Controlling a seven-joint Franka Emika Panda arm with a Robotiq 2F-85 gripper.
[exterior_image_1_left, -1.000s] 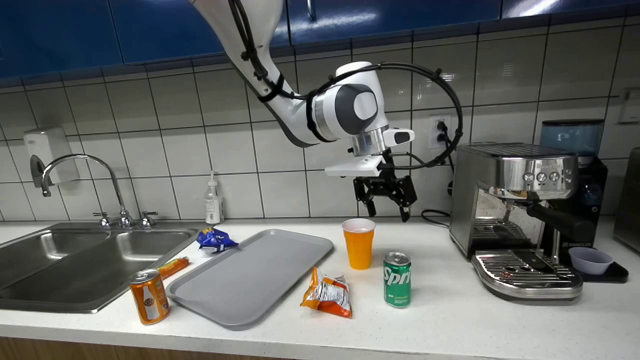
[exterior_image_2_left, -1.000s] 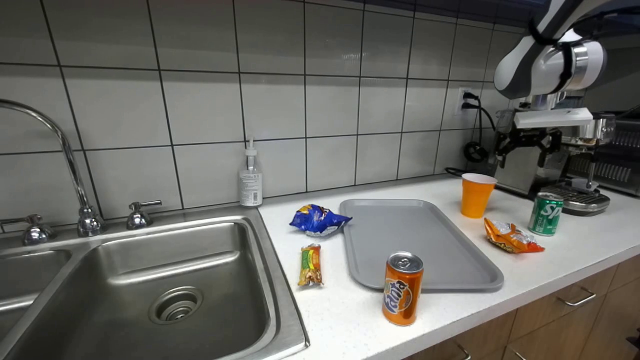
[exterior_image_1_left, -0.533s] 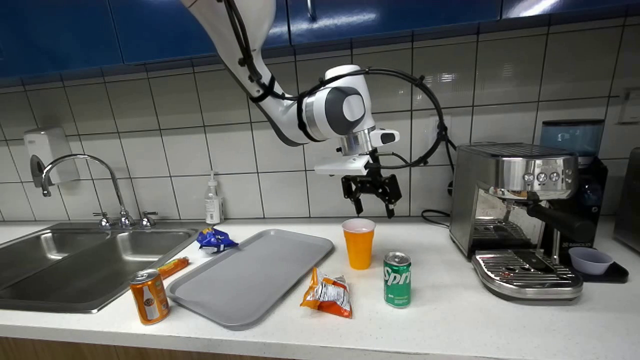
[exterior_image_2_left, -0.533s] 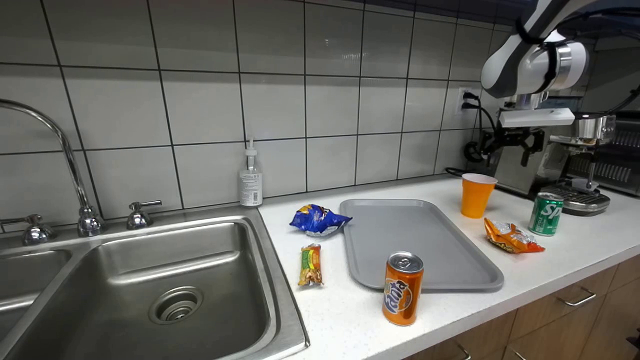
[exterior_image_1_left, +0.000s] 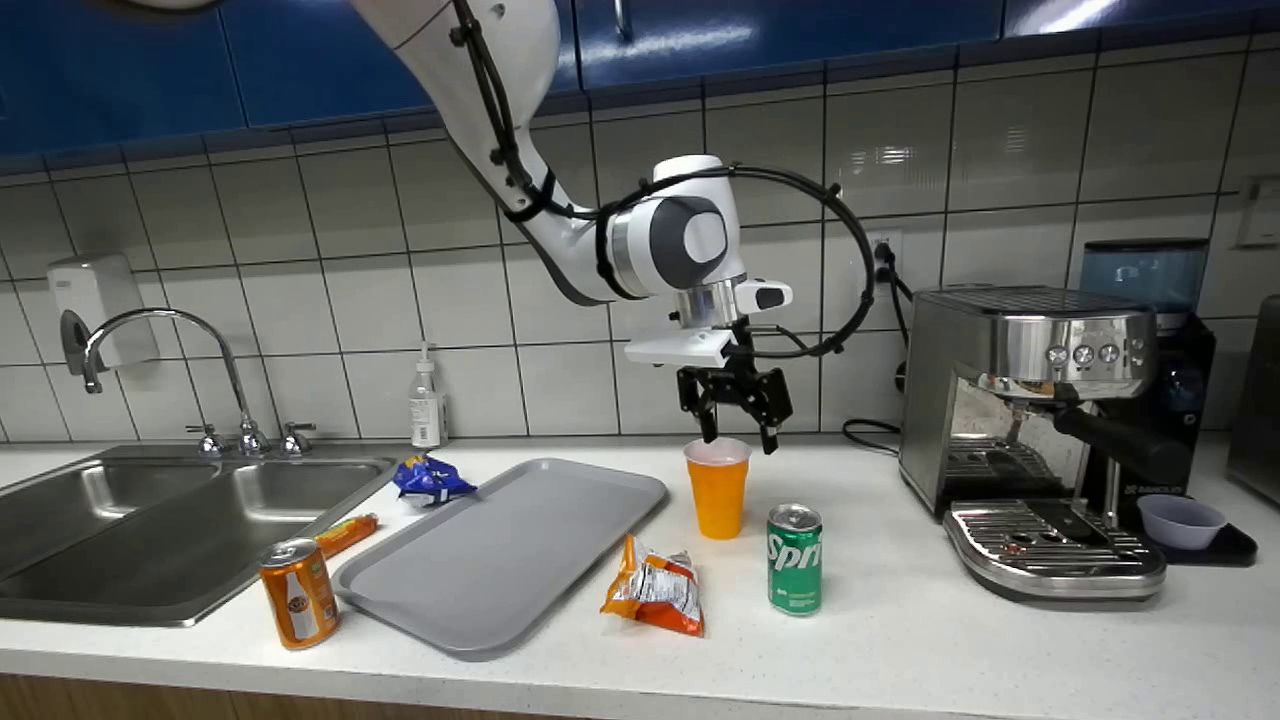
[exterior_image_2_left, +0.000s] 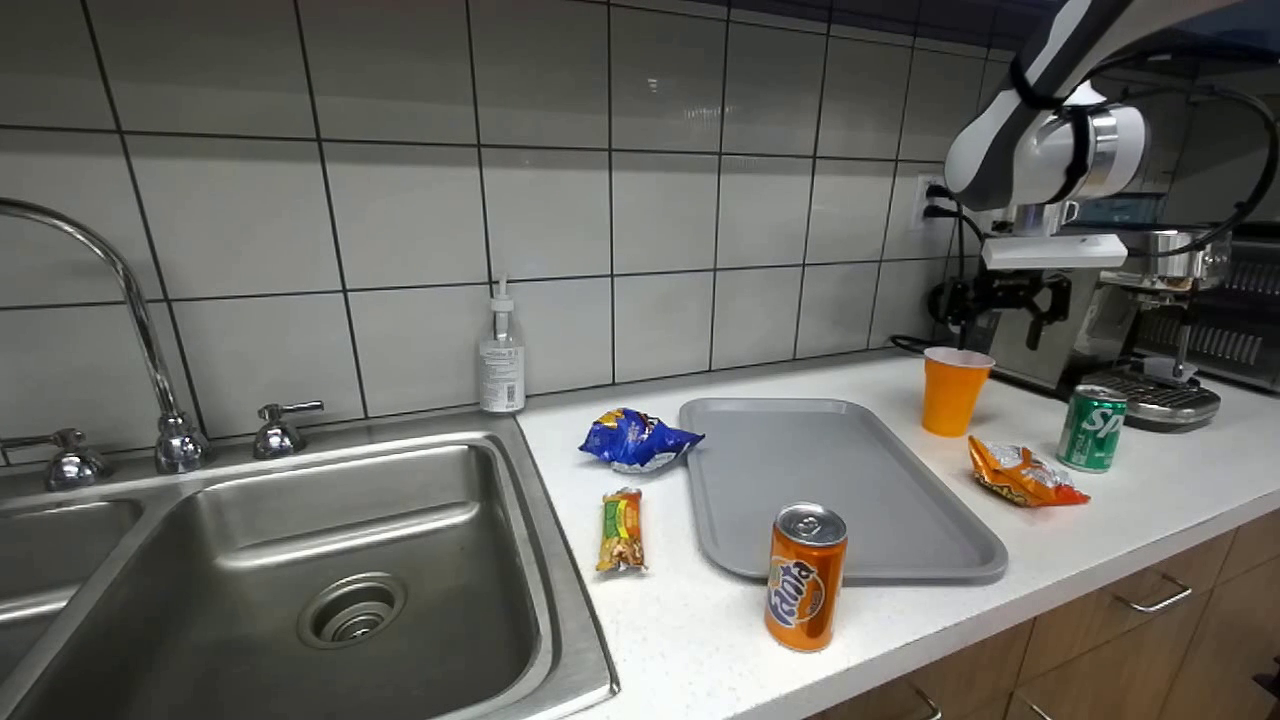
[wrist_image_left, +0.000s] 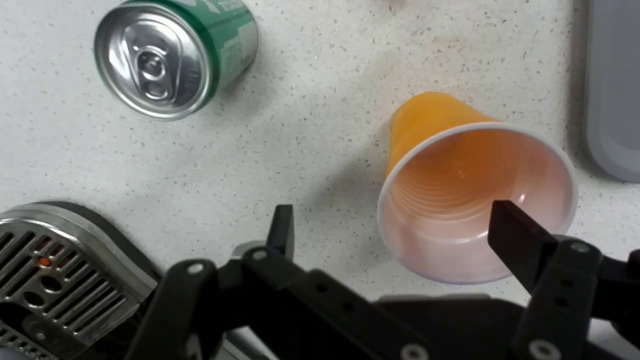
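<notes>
orange cup (exterior_image_1_left: 718, 500), tool (exterior_image_1_left: 739, 443) near, spread wide

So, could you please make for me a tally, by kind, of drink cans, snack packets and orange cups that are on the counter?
Drink cans: 2 (green can, orange can)
Snack packets: 3 (blue packet, orange packet, small bar-shaped packet)
Orange cup: 1
Total: 6

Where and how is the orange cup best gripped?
Probably at the rim, from straight above, pinching one side of the cup with a finger inside and a finger outside. It stands upright, mouth open, and widens toward the top, which looks about as wide as the jaws' gap, so straddling it may be tight. The open gripper points down from higher up.
</notes>
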